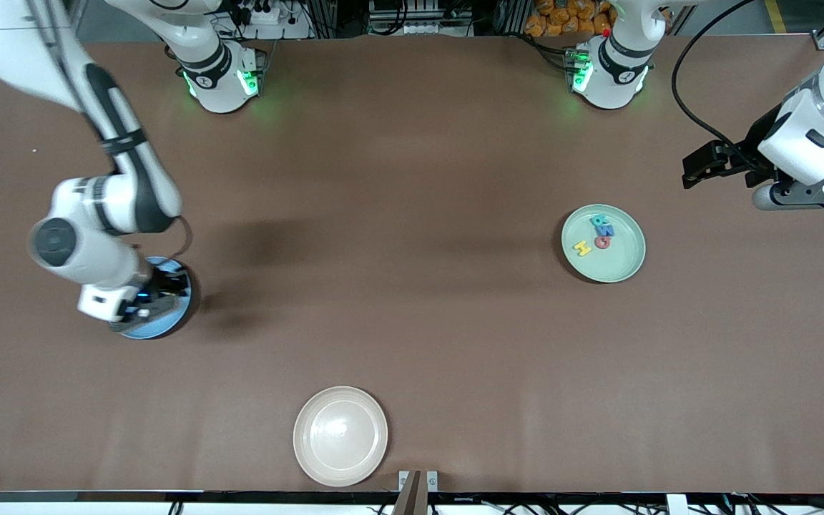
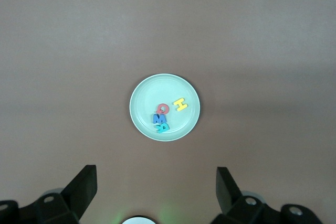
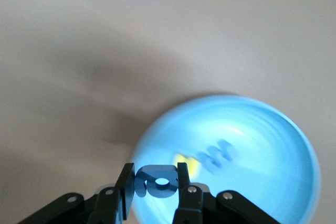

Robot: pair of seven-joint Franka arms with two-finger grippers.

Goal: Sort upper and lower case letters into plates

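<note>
My right gripper point(image 1: 157, 295) is over the blue plate point(image 1: 166, 328) near the right arm's end of the table. In the right wrist view it point(image 3: 155, 174) is shut on a dark blue letter point(image 3: 167, 183) just above the blue plate point(image 3: 262, 182), where a yellow letter point(image 3: 185, 163) and a blue letter point(image 3: 217, 156) lie. The mint green plate point(image 1: 623, 268) holds a yellow H point(image 1: 582, 248), a red O point(image 1: 602, 242), a blue letter point(image 1: 606, 230) and a teal letter point(image 1: 601, 219). My left gripper point(image 1: 694, 173) waits open and empty, raised near the left arm's end; its wrist view shows the mint plate point(image 2: 142, 95).
A cream-white round plate point(image 1: 340, 436) sits near the table's front edge, nearer to the camera than both other plates. A black cable point(image 1: 691, 107) hangs by the left arm.
</note>
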